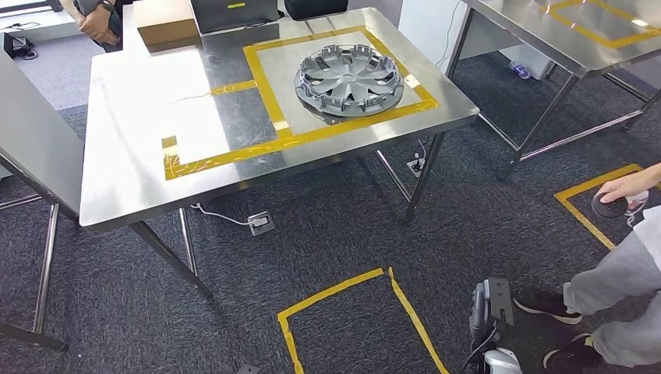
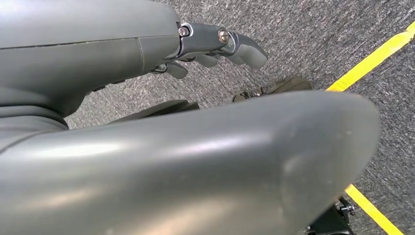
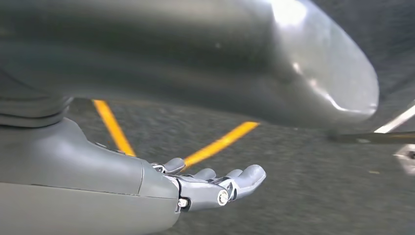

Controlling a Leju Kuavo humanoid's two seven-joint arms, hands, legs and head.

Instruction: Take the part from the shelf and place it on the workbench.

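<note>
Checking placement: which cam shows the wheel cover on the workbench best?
Head view. The wheel cover lies whole and unobstructed inside the yellow tape outline on the steel workbench. Both wrist views look at carpet and floor tape past the left hand and right hand, so neither helps here.

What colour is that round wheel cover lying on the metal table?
The wheel cover is silver-grey, with darker gaps between its spokes. The head view shows it best.
</note>
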